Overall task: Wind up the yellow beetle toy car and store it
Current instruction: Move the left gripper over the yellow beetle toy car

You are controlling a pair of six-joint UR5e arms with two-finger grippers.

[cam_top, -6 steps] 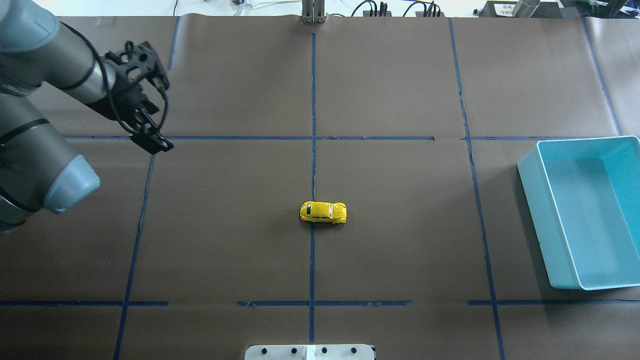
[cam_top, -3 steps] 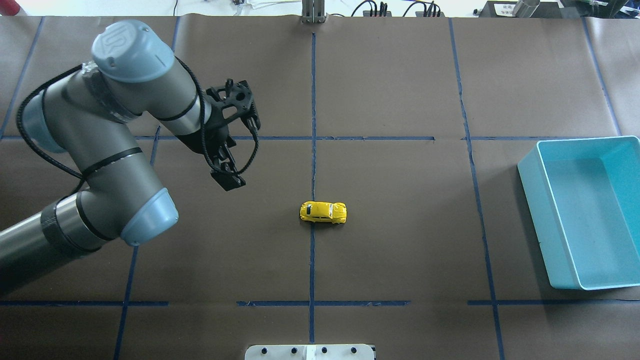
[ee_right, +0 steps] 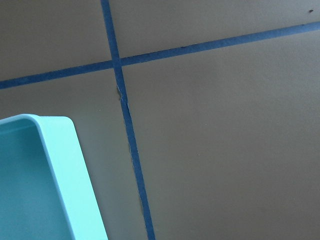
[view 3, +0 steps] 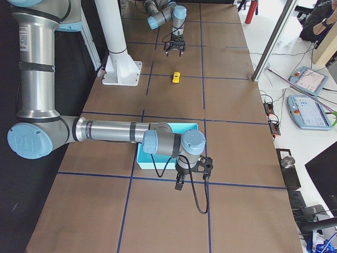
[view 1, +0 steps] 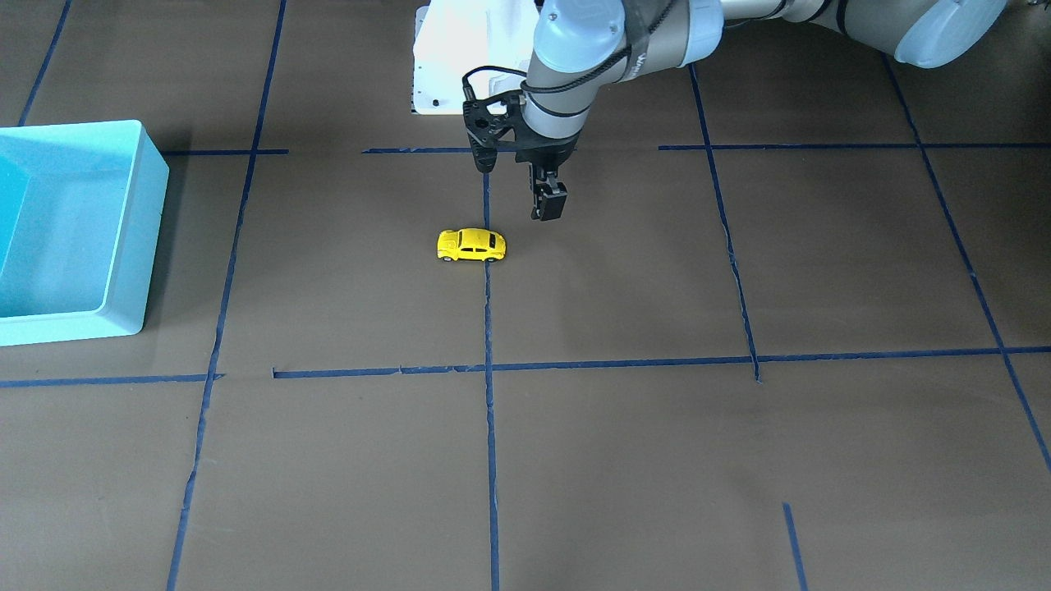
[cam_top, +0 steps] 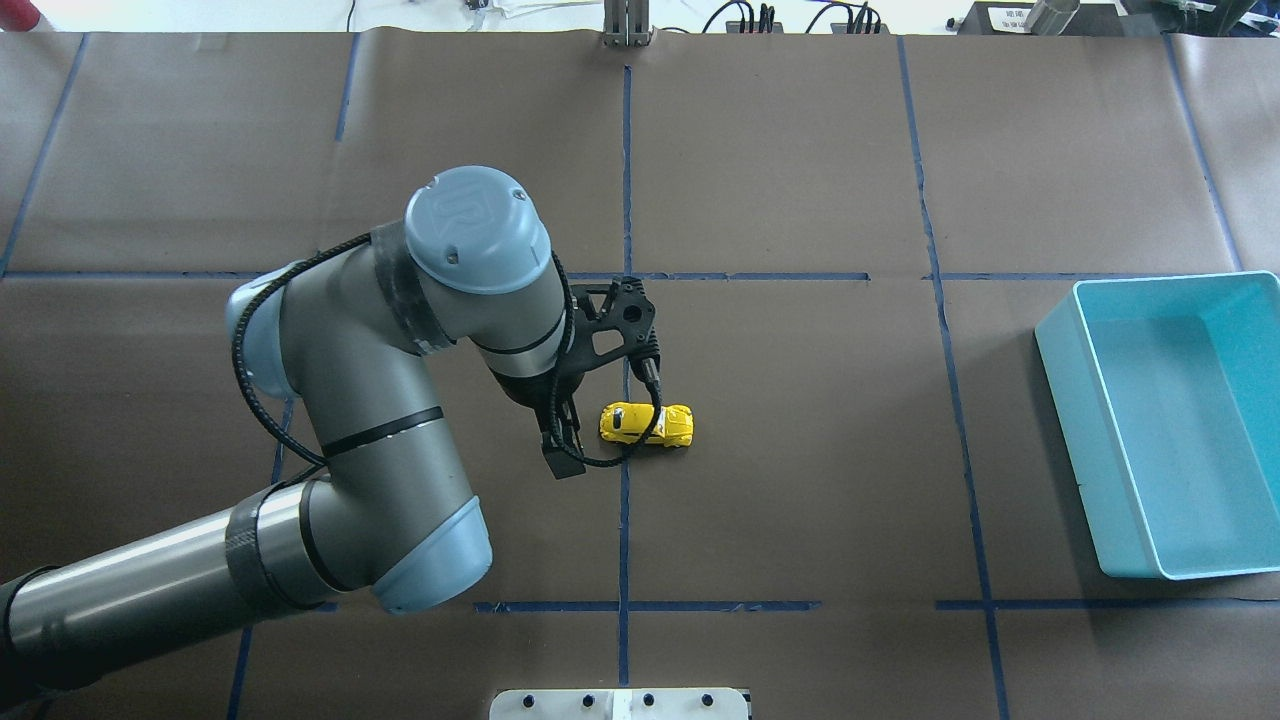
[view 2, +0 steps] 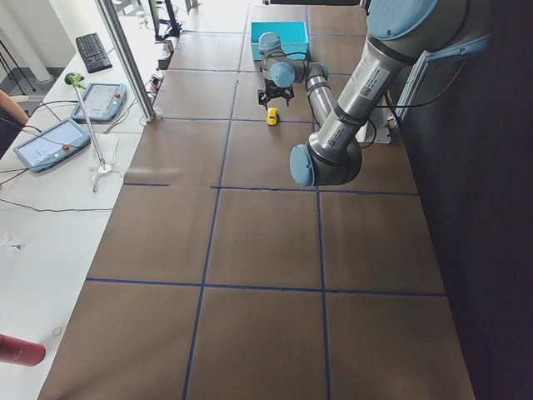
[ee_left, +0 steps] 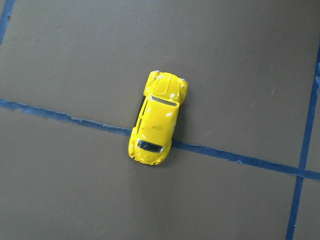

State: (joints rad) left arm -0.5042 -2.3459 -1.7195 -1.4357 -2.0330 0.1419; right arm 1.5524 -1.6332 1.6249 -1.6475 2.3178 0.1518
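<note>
The yellow beetle toy car (cam_top: 647, 425) stands on its wheels on the brown table, on a blue tape line near the middle; it also shows in the front view (view 1: 471, 245) and in the left wrist view (ee_left: 157, 117). My left gripper (cam_top: 563, 455) hangs above the table close beside the car, apart from it, open and empty; in the front view (view 1: 548, 205) it is just behind and right of the car. The turquoise bin (cam_top: 1060, 370) is empty at the table's right end. My right gripper (view 3: 180, 182) hangs by the bin's corner; it is open.
The white robot base plate (view 1: 460, 66) lies at the table's near edge in front of the car. Blue tape lines (cam_top: 625, 200) cross the brown paper. The bin's rim (ee_right: 60, 170) shows in the right wrist view. Control tablets (view 2: 50, 142) lie on a side bench.
My left arm has swung in from the table's far left to the centre and now hangs beside the car. The car and the bin have not moved.
</note>
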